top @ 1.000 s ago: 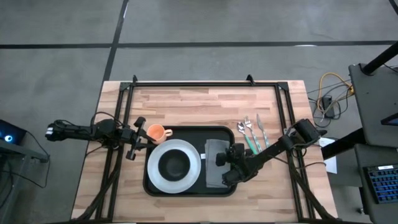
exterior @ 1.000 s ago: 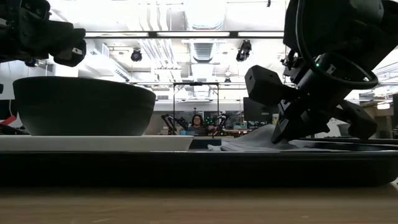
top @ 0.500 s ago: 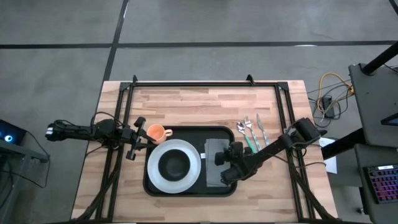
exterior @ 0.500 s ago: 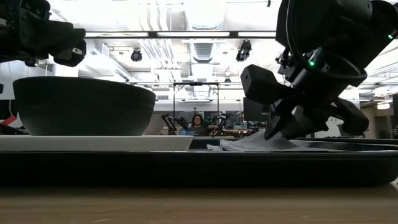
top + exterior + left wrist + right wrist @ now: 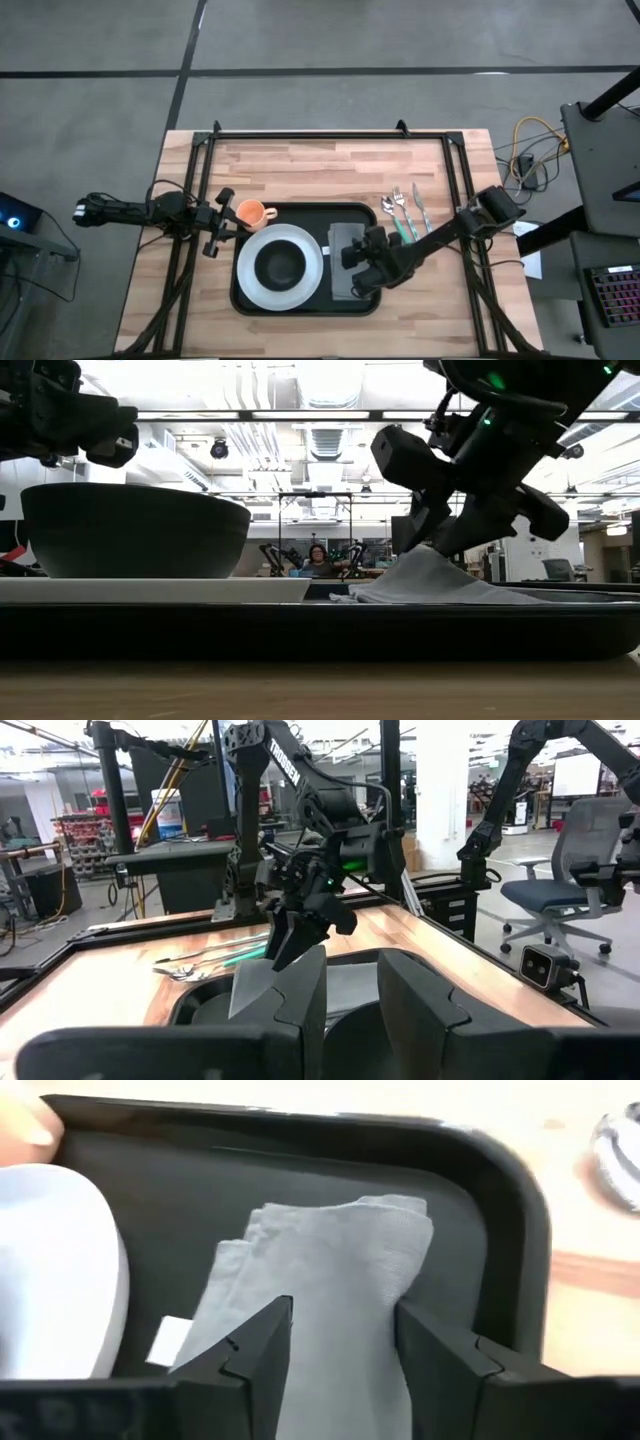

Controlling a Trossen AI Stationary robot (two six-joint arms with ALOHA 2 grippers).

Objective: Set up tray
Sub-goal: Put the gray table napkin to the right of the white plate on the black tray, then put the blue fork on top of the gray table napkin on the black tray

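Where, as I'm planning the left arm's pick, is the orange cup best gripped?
Probably take the orange cup across its round wall, from the left gripper side, open fingers straddling it: it stands upright in the tray beside the plate, handle pointing away from that gripper. The right gripper is opening, letting go of the napkin.

Pale planked wooden tabletop (image 5: 320, 165) with a smooth finish, large matt black plastic tray (image 5: 300, 212), soft grey folded cloth napkin (image 5: 330, 1295), glossy white round plate (image 5: 255, 290), shiny metal cutlery (image 5: 405, 210)
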